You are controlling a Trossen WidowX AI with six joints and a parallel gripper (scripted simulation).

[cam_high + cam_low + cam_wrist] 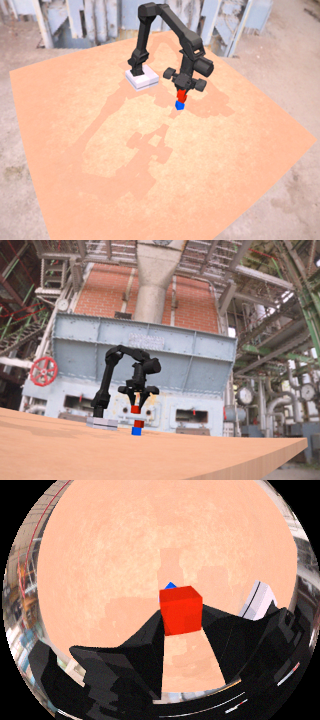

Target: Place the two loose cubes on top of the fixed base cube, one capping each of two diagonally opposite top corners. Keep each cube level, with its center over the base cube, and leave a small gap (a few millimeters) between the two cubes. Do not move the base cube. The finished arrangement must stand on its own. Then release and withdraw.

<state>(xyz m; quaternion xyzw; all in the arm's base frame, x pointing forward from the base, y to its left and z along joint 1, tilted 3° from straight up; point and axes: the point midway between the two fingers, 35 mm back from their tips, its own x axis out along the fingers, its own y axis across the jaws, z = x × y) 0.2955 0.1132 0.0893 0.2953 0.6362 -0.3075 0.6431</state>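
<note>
The blue base cube (179,105) (136,431) stands on the table; only a corner of the blue cube (171,585) shows in the wrist view. One red cube (139,424) (184,99) rests on top of it, offset toward the right in the exterior view. My gripper (136,407) (180,611) is shut on the other red cube (135,409) (181,617) (181,92) and holds it above the stack, with a clear vertical gap in the exterior view. The resting red cube is hidden behind the held one in the wrist view.
The arm's white base block (147,83) (105,424) (258,601) stands on the table (206,167) (77,454), to the left of the cubes in the top and exterior views. The arm arches over from it. The table's far right corner shows in the exterior view.
</note>
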